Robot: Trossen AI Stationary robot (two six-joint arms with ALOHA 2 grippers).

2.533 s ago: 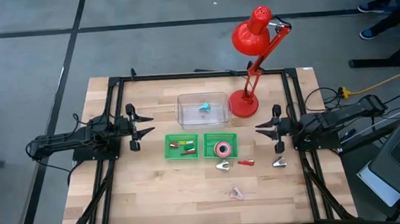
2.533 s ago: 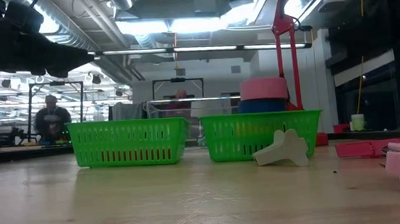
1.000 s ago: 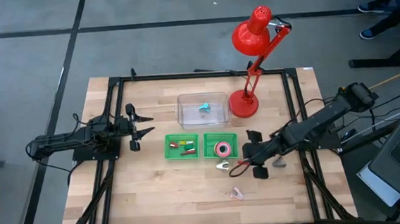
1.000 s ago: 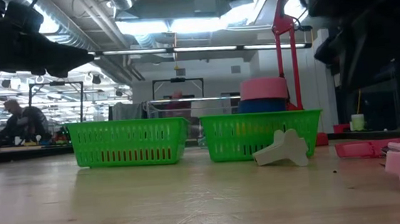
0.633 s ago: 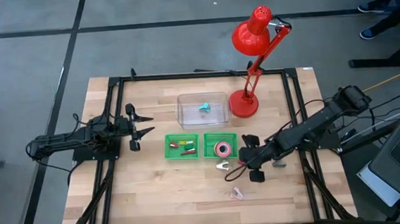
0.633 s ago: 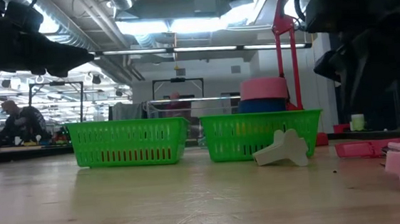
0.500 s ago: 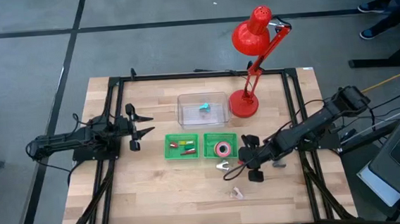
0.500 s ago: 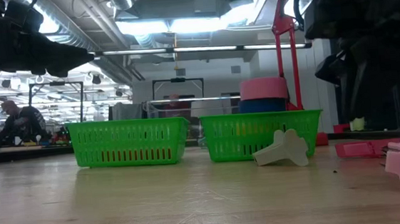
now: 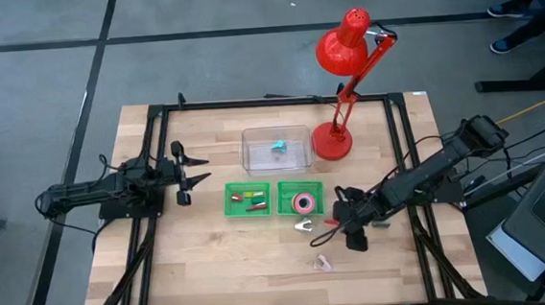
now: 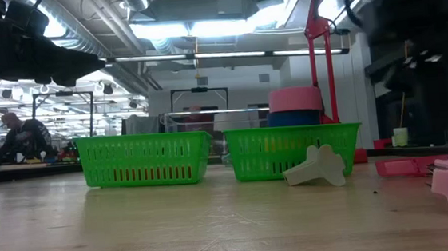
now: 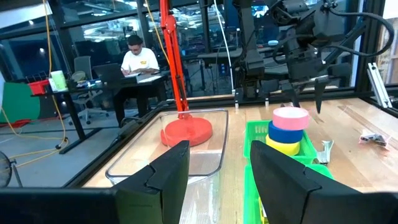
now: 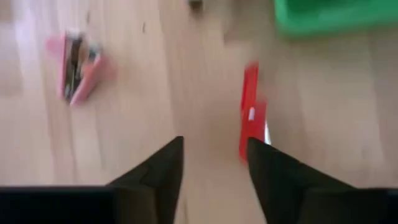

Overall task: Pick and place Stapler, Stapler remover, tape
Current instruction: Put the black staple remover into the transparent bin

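Observation:
A small red stapler [image 9: 332, 222] [image 12: 250, 118] lies flat on the wood, near the right green basket [image 9: 301, 198]. My right gripper [image 9: 350, 221] [image 12: 214, 158] slants down just above it, open, with nothing between its fingers; the stapler lies just beyond its fingertips. A white stapler remover [image 9: 304, 226] [image 10: 317, 166] rests on the table beside the stapler. A pink stapler remover [image 9: 323, 262] [image 12: 78, 59] lies nearer the front edge. Rolls of tape [image 11: 289, 127], pink on blue on yellow, are stacked in the right basket. My left gripper [image 9: 193, 172] [image 11: 217, 180] waits open at the table's left.
A second green basket [image 9: 247, 199] holds small coloured items. A clear tray [image 9: 276, 147] with a small blue thing stands behind the baskets. A red desk lamp [image 9: 342, 51] has its base [image 9: 332, 141] at the far right. A silvery remover [image 9: 381, 223] lies partly under my right arm.
My right gripper has sunk well down toward the red stapler, shifted well toward the near edge and rolled at the wrist. The stapler, the removers and the tape have stayed where they were.

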